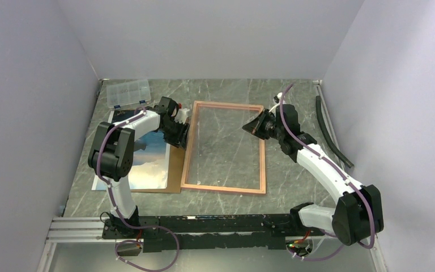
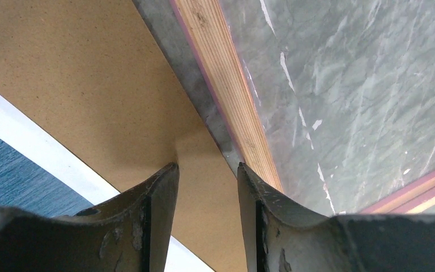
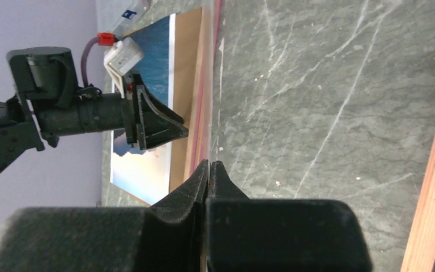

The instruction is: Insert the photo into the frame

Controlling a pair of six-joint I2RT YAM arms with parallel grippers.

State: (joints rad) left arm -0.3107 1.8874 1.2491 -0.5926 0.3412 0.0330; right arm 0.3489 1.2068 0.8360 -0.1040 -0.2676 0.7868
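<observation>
**Left gripper spread beside the frame, right gripper holding a thin clear sheet over it**

The left gripper stands released, its two fingers apart with nothing between them. It points down at the brown backing board, just outside the left rail of the frame. In the overhead view this gripper sits about halfway along that rail, on the side away from the frame's opening.

The right gripper is clenched, its finger pads pressed flat together, and it holds a thin clear sheet. From above, the right gripper hangs just inside the frame's right rail, near the far right corner. Its tips aim across the opening toward the left rail.

The frame lies flat on the marble table with its wood-coloured face up. A thin pink line shows along its outer edge. Inside its opening only the table is visible.

The photo is outside the frame, to the left of it. It lies picture side up on the backing board, and the left arm crosses over its far half. Blue sea and a white border show in the left wrist view of the photo. The board's right edge runs just beside the frame's left rail, with a narrow grey strip between them.

A clear organiser box sits beyond the frame's far left corner. A black strip lies well to the right of the frame, along the wall
</observation>
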